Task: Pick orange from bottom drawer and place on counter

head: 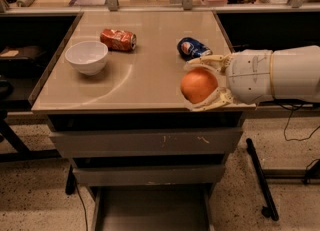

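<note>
My gripper is shut on the orange, a smooth round fruit held between two cream fingers. It hangs over the front right part of the beige counter, well above the surface near its front edge. My white arm reaches in from the right. The bottom drawer is pulled out at the foot of the grey cabinet; its flat floor shows nothing on it.
On the counter stand a white bowl at the left, a crushed red-orange can behind it, and a blue can lying just behind my gripper. Two shut grey drawers sit below the counter. A cluttered shelf runs along the back.
</note>
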